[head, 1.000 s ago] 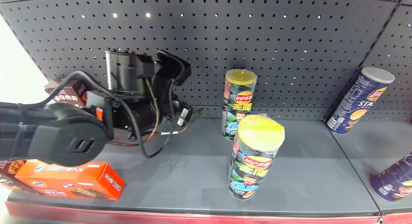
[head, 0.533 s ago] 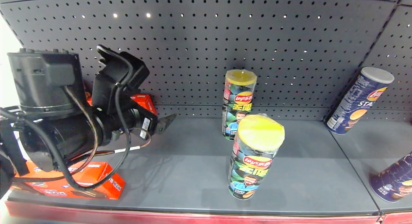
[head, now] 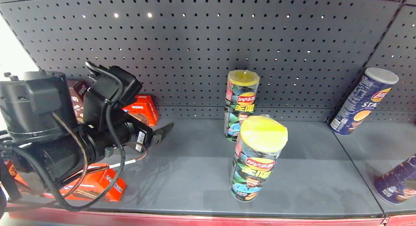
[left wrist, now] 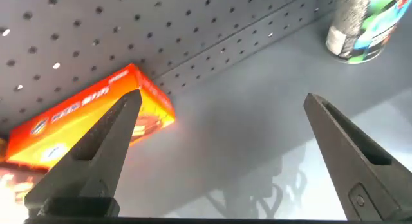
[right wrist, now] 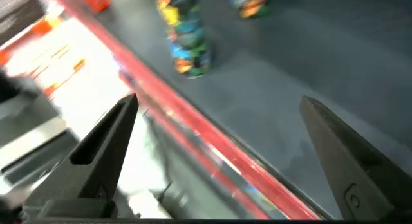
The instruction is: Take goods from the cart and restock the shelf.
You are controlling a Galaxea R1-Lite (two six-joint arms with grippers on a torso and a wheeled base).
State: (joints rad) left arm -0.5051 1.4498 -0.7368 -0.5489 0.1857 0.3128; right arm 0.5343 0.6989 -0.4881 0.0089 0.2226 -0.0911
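Observation:
My left gripper (left wrist: pixel 222 100) is open and empty, low over the grey shelf (head: pixel 195 174). In the head view the left gripper (head: pixel 161 132) is at the shelf's left part, just in front of an orange box (head: pixel 142 109) that stands against the pegboard. That orange box (left wrist: pixel 90 121) lies a short way beyond the open fingers. A second orange box (head: pixel 97 187) lies flat at the front left, partly under the arm. My right gripper (right wrist: pixel 219 103) is open and empty, in front of the shelf's red edge (right wrist: pixel 193 127).
Two yellow-lidded chip cans stand mid-shelf, one at the back (head: pixel 242 104), one nearer the front (head: pixel 258 157). A blue can (head: pixel 362 101) leans at the back right and another (head: pixel 395 183) stands at the right edge. A brown box (head: pixel 78 93) stands behind the left arm.
My left arm has drawn back from the pegboard toward the front left, uncovering the orange box that now stands free at the back. The cans have not moved.

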